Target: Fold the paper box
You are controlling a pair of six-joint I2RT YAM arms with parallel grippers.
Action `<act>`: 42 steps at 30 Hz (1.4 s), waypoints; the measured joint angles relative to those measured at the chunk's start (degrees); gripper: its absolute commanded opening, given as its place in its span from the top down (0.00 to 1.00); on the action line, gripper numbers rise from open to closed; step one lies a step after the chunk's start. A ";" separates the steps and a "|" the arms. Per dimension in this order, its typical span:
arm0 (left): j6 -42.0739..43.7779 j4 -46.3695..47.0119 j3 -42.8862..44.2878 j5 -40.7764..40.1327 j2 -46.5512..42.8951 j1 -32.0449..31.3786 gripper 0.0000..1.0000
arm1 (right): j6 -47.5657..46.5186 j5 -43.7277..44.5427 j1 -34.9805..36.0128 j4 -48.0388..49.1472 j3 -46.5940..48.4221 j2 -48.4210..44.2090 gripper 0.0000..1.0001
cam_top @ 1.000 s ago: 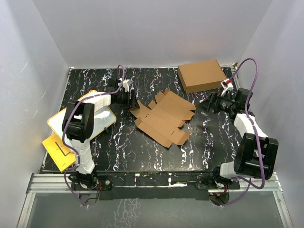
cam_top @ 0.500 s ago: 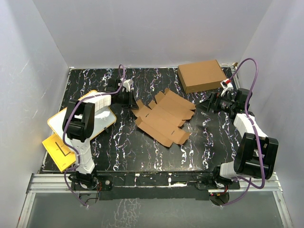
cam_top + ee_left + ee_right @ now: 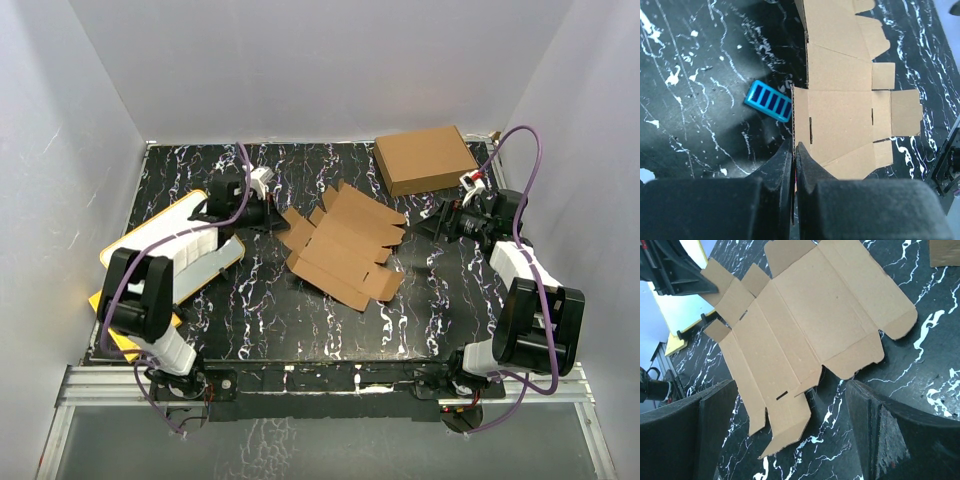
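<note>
The paper box (image 3: 342,245) is a flat brown die-cut sheet with flaps and tabs, lying mid-table. My left gripper (image 3: 277,218) is at its left edge, shut on the paper box; in the left wrist view the cardboard edge (image 3: 794,125) runs down between the closed fingers (image 3: 807,165). That side of the sheet looks slightly raised. My right gripper (image 3: 428,225) hovers open just right of the sheet. In the right wrist view the sheet (image 3: 810,315) lies ahead of the wide-apart fingers (image 3: 887,435), with bare table between them.
A larger ready-made brown box (image 3: 425,158) sits at the back right. A white board with a yellow rim (image 3: 170,245) and a yellow sheet (image 3: 108,310) lie at the left. A small blue striped piece (image 3: 768,101) rests on the table beside the sheet's left edge.
The left gripper has shut on the sheet's left edge and drawn back left, rising a little. The sheet has shifted slightly toward the back left. The right gripper has barely moved.
</note>
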 measured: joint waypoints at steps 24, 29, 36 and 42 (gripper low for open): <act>-0.61 12.61 -21.57 -4.66 -21.07 -4.92 1.00 | -0.04 -5.44 0.15 2.38 -0.81 0.09 0.02; -1.29 15.02 -24.11 -5.84 -23.82 -4.94 1.00 | -0.39 -4.13 0.26 2.05 -0.76 0.09 0.02; -1.36 16.85 -24.87 -6.45 -25.59 -4.94 1.00 | -0.61 -1.49 0.24 1.07 -0.72 2.08 0.00; -1.70 19.71 -26.47 -6.16 -26.86 -5.01 1.00 | 4.52 -1.64 0.24 4.15 -1.64 7.06 0.03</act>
